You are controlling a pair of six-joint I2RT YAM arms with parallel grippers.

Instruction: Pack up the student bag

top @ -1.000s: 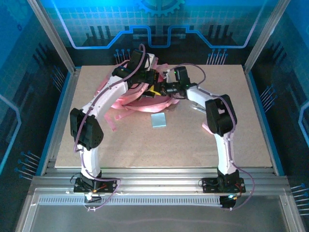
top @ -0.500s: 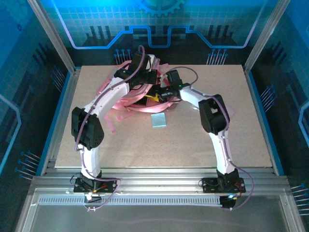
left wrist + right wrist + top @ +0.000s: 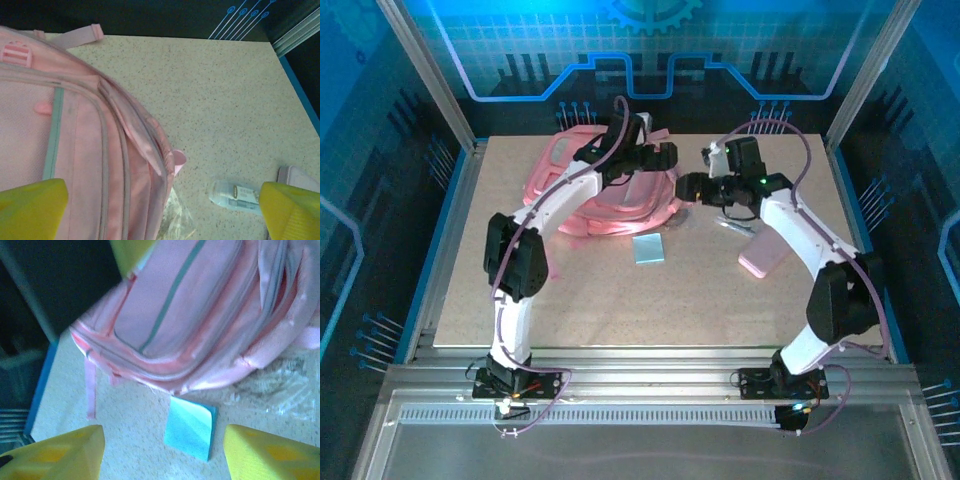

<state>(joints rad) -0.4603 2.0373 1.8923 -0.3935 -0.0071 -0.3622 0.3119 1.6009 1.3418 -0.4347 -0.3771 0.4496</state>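
Observation:
The student bag (image 3: 610,190) is a soft pink backpack lying flat at the back of the table, left of centre. My left gripper (image 3: 660,157) hovers over its right edge, open, with nothing between its yellow fingers (image 3: 31,210); the bag (image 3: 75,150) lies under its left finger. My right gripper (image 3: 688,187) hangs just right of the bag, open and empty. Between its yellow fingertips (image 3: 62,452) I see the bag (image 3: 200,315) and a blue notepad (image 3: 190,427) on the table below.
The blue notepad (image 3: 648,249) lies in front of the bag. A pink case (image 3: 765,255) and a small clear tube (image 3: 235,195) lie to the right. A crumpled clear plastic bag (image 3: 177,220) sticks out beside the backpack. The near edge of the table is bare.
Both grippers have opened and let go of the bag, which now lies flatter. The right arm has swung out to the right, and its gripper has lifted.

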